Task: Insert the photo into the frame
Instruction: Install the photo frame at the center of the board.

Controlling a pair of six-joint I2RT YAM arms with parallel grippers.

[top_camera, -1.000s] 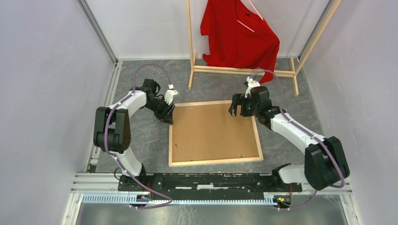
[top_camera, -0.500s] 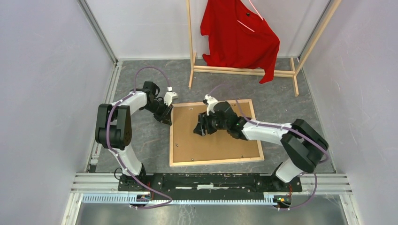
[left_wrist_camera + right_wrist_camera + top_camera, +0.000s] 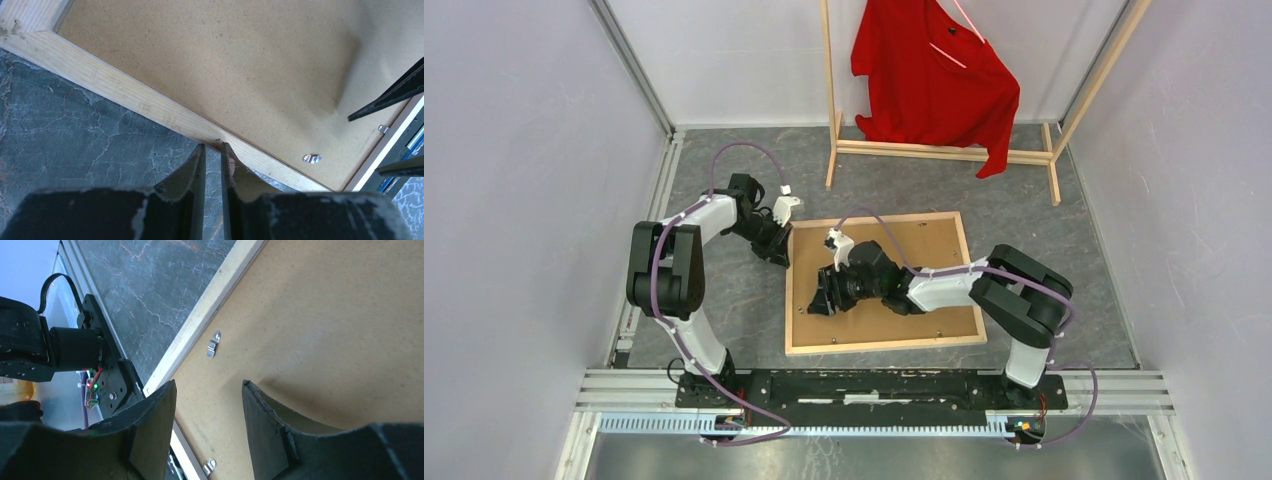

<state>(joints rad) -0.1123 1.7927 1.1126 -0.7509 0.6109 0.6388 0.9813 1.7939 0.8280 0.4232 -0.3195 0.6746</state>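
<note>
The frame (image 3: 884, 344) lies face down on the grey floor, bare-wood border up, with the brown backing board (image 3: 924, 250) inside it. The photo is hidden. My left gripper (image 3: 776, 252) is at the frame's left border near the far corner. In the left wrist view its tips (image 3: 212, 145) touch the border's (image 3: 125, 92) outer edge, pinching it between them. My right gripper (image 3: 819, 300) hovers over the board's left part, open and empty (image 3: 209, 384), near a metal clip (image 3: 213, 344) by the border (image 3: 210, 305).
A wooden clothes rack (image 3: 944, 152) with a red shirt (image 3: 934, 75) stands behind the frame. Grey walls close in left and right. The arms' black base rail (image 3: 874, 385) runs along the near edge. More small clips (image 3: 311, 158) sit on the board's rim.
The right arm has swept left across the board from the frame's far right corner to its left side, its jaws narrowing. The left gripper stayed put and its jaws closed to a slit.
</note>
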